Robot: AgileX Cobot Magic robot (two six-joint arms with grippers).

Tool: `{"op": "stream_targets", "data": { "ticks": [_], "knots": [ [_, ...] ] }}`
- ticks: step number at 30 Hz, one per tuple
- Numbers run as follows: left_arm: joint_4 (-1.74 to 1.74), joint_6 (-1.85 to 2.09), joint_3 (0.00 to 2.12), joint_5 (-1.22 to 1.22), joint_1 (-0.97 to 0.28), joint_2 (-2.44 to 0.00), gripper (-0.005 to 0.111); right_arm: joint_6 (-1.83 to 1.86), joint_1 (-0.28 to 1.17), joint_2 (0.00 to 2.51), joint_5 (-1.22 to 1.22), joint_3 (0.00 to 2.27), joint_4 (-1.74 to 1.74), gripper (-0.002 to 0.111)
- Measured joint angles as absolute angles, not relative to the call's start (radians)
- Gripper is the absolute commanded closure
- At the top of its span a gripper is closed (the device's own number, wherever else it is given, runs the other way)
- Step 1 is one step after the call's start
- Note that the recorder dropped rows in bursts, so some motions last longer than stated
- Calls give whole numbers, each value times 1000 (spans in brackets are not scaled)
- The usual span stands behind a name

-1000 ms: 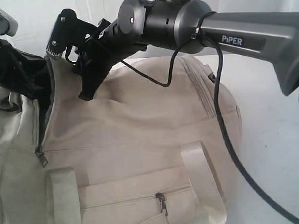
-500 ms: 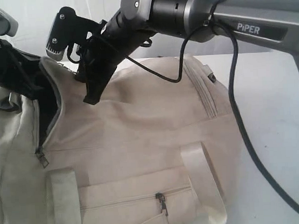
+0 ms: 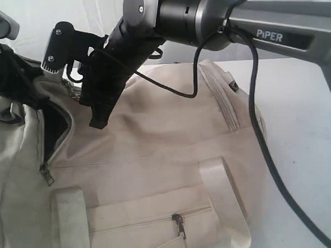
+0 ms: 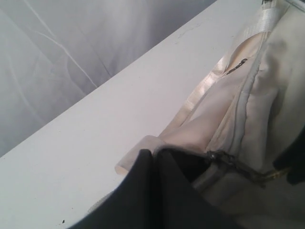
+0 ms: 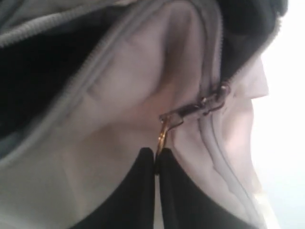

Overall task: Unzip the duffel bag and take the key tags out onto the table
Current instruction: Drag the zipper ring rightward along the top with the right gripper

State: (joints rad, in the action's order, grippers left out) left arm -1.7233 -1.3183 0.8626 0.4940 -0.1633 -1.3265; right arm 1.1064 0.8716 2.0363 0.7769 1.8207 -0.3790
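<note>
The cream-beige duffel bag (image 3: pixel 166 140) lies on the white table (image 3: pixel 301 130). My right arm reaches across to its left end, where the right gripper (image 3: pixel 98 123) is over the top zipper. In the right wrist view this gripper (image 5: pixel 155 153) is shut on the brass zipper pull (image 5: pixel 163 136), which hangs from the grey slider (image 5: pixel 205 104). Dark lining (image 5: pixel 38 81) shows through the parted opening (image 3: pixel 54 128). My left gripper (image 4: pixel 155 153) is shut on the bag's edge (image 4: pixel 190 155) beside the zipper (image 4: pixel 233 162). The key tags are hidden.
Pale webbing straps (image 3: pixel 225 192) and a front pocket zipper (image 3: pixel 180 224) face the camera. A second slider (image 3: pixel 46 174) hangs at the opening's lower end. My right arm's black cable (image 3: pixel 258 137) drapes over the bag. A white curtain (image 4: pixel 71 47) backs the table (image 4: pixel 119 109).
My right gripper has moved down and slightly left with the zipper pull. The raised bag edge has dropped and the dark opening has widened. The left arm has stayed put.
</note>
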Motion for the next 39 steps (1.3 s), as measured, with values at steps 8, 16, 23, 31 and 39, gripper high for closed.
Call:
{"op": "stream_targets", "data": {
  "ticks": [8, 16, 23, 31, 39],
  "knots": [
    [-1719, -1327, 863, 482, -163, -1327, 107, 839, 877, 2036, 683, 1821, -21, 107],
    [-1719, -1351, 863, 480, -163, -1327, 107, 674, 877, 2036, 616, 1821, 195, 108],
    [-1717, -1356, 863, 475, -163, -1327, 107, 545, 824, 2036, 603, 1821, 323, 108],
    [-1703, -1420, 861, 381, -163, -1285, 107, 525, 745, 2036, 639, 1821, 348, 108],
    [-1717, -1434, 855, 353, -166, -1225, 107, 524, 698, 2012, 693, 1821, 352, 108]
  ]
}}
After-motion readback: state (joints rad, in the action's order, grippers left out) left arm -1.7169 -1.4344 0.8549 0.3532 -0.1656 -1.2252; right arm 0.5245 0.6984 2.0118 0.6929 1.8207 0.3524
